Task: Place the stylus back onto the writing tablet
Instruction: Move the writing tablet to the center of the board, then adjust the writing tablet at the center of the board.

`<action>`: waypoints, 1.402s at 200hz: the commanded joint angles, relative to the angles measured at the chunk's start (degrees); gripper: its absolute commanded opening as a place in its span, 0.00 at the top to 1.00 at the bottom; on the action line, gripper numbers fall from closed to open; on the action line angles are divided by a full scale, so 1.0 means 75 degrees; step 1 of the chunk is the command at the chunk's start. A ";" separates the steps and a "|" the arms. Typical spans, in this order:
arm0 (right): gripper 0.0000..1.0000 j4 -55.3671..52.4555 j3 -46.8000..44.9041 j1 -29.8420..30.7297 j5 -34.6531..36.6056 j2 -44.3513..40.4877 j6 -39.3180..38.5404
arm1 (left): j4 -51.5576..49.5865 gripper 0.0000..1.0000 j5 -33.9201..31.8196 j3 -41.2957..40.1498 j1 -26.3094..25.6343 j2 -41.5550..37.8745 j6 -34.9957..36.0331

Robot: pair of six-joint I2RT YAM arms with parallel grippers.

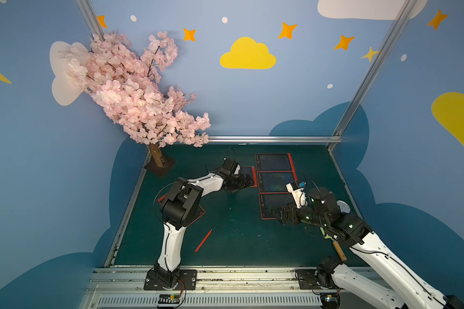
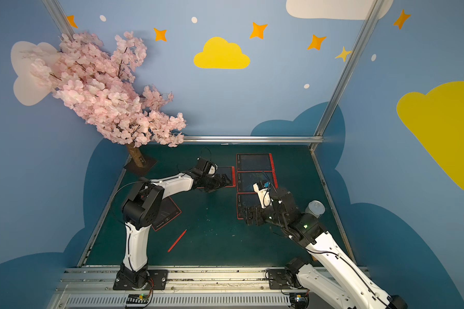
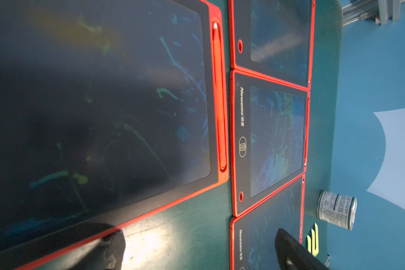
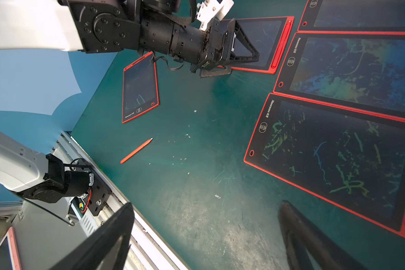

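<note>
The stylus (image 1: 203,240) lies loose on the desk (image 1: 239,240) toward its front edge, touching no tablet. My right hand (image 1: 277,214) hangs spread and empty over the nearest right-side tablet (image 1: 272,202). Farther back, my left hand (image 1: 247,182), spread and empty too, hovers over the tablet just left of the right-side ones.

Left claw (image 1: 249,181), right claw (image 1: 277,215) agape, empty

In both top views, looks from high at 6 o'clock toward 12 over the whole bench (image 1: 239,227) (image 2: 212,230); at the wrists, close above it, shares the tablet row (image 3: 276,140) (image 4: 351,67).
</note>
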 commanded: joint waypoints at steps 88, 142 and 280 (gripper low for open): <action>0.05 0.0950 -0.0328 0.0185 -0.0689 0.0622 0.0135 | -0.3114 0.01 -0.1994 -0.2293 0.1305 -0.3906 0.1170; 0.05 0.0910 -0.0199 0.0304 -0.0631 0.0730 0.0073 | -0.3150 0.01 -0.1846 -0.3773 0.3651 -0.5298 0.0585; 0.05 0.0551 -0.0081 0.0353 -0.0290 0.0691 -0.0099 | -0.1315 0.01 -0.2282 -0.4383 0.6225 -0.4288 0.0263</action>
